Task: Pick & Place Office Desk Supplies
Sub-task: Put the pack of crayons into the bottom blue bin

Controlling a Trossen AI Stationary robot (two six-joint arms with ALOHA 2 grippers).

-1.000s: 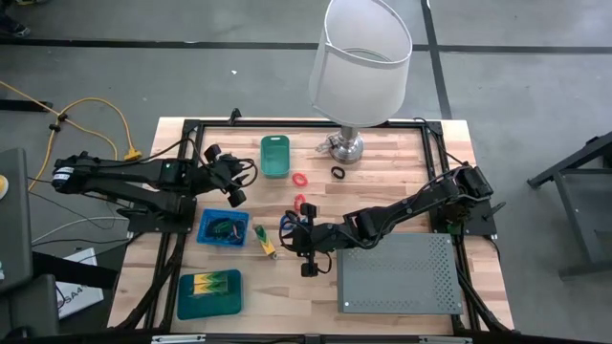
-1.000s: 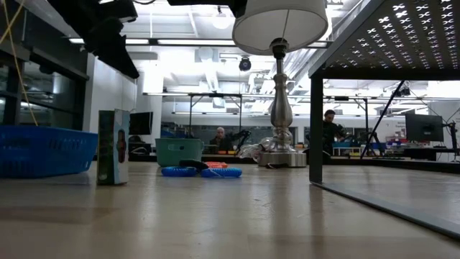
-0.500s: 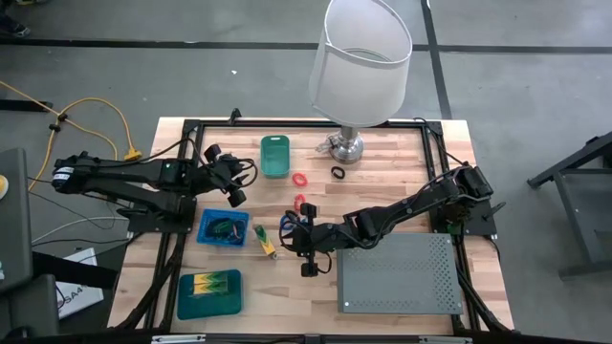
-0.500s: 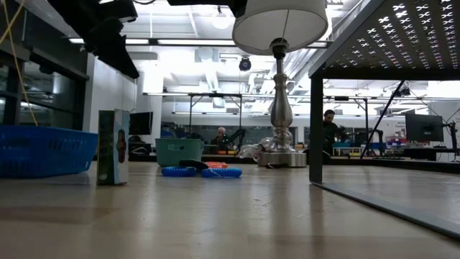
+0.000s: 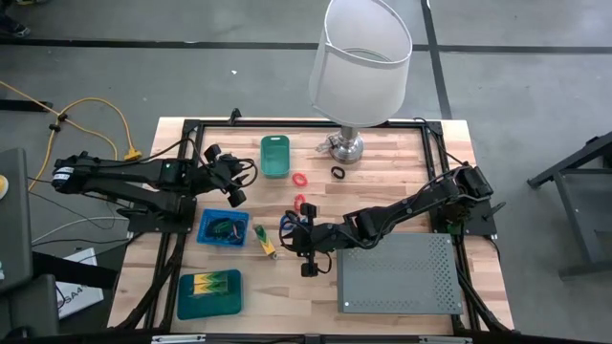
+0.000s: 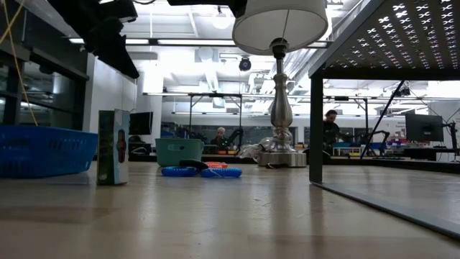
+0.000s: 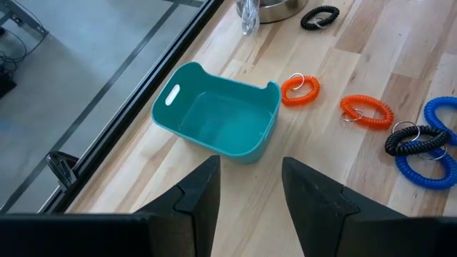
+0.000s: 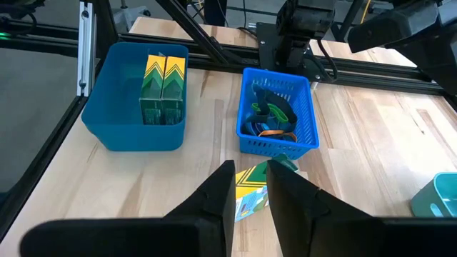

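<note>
Right pincer (image 8: 248,187), fingers apart and empty, poised over a block (image 8: 251,190); next, descend and close. Left pincer (image 7: 250,187) idles apart.

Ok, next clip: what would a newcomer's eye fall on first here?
The big white-shaded lamp at the table's far edge dominates. In front of its base, coiled loops lie loose on the wood: a black loop, orange loops and blue loops, beside an empty teal bin.
</note>
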